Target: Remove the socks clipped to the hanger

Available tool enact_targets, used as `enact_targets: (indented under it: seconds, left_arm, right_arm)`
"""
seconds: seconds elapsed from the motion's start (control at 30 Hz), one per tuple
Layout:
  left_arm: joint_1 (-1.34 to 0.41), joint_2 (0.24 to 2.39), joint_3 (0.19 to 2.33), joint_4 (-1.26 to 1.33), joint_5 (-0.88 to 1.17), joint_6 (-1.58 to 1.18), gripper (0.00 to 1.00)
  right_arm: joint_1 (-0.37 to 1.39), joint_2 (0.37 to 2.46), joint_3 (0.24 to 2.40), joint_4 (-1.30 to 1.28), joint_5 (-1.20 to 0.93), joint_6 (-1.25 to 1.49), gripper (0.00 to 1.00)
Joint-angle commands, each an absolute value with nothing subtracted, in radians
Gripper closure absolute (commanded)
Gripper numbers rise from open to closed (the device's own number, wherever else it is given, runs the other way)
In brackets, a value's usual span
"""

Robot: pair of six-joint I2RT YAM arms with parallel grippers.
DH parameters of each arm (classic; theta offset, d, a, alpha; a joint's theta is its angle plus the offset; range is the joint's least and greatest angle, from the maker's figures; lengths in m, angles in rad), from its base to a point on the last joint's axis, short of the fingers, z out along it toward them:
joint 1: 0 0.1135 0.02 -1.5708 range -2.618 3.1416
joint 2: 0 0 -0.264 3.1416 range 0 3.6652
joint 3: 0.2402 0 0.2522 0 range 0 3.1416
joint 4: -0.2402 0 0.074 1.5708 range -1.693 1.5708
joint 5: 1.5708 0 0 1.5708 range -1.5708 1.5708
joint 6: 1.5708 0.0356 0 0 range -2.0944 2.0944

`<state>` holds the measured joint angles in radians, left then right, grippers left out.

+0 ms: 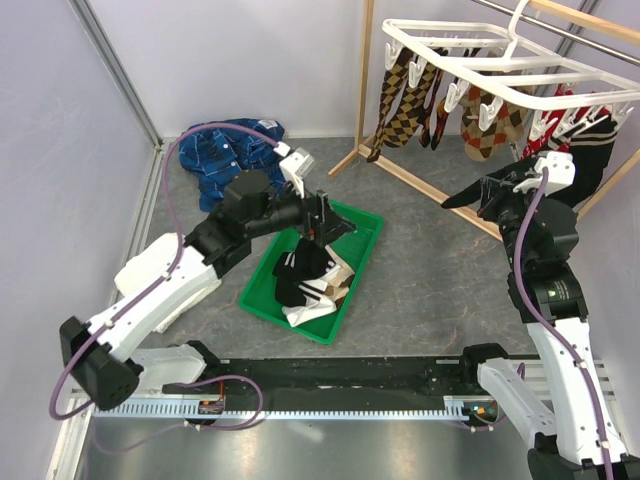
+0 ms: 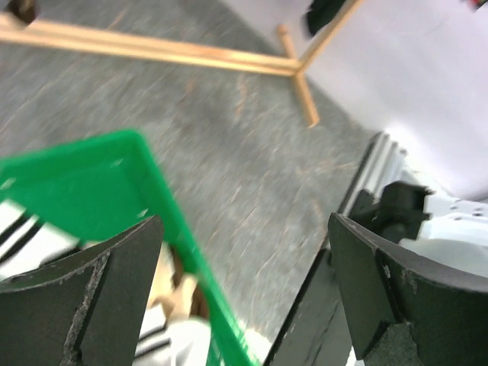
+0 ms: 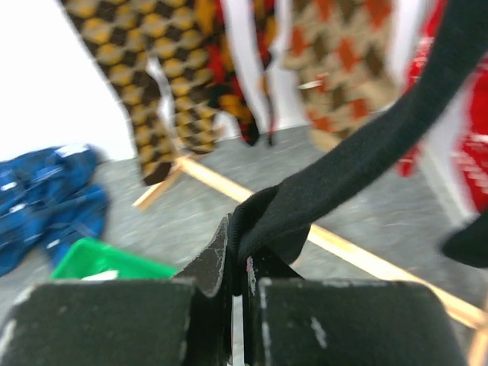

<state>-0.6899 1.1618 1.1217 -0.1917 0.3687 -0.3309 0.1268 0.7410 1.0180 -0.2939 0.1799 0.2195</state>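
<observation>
The white hanger (image 1: pixel 500 62) hangs at the back right with socks clipped under it: brown argyle (image 1: pixel 400 95), tan argyle (image 1: pixel 488 125), red (image 1: pixel 560 112) and black (image 1: pixel 592 165). My right gripper (image 1: pixel 468 197) is shut on the black sock (image 3: pixel 366 145), which stretches up and to the right from the jaws (image 3: pixel 242 267). Brown argyle (image 3: pixel 137 84), tan argyle (image 3: pixel 335 53) and red (image 3: pixel 457 137) socks hang behind it. My left gripper (image 1: pixel 335 225) is open and empty above the green bin (image 1: pixel 365 222). Black, white-striped and tan socks (image 1: pixel 310 280) lie in the bin.
The wooden stand's base rails (image 1: pixel 430 190) run across the floor under the hanger and show in the left wrist view (image 2: pixel 152 49). A blue cloth (image 1: pixel 225 150) lies at the back left. The green bin's rim (image 2: pixel 175 229) sits between the left fingers.
</observation>
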Motion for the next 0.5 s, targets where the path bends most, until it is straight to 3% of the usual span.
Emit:
enact_targets:
  seconds: [0.0, 0.47]
  left_arm:
    - [-0.707, 1.282, 1.196, 0.024, 0.503, -0.385, 0.06]
    - [-0.876, 1.474, 1.402, 0.183, 0.370, -0.144, 0.05]
  right_arm:
    - [0.121, 0.733, 1.097, -0.310, 0.010, 0.299, 1.00]
    - [0.121, 0.747, 1.135, -0.242, -0.324, 0.469, 1.00]
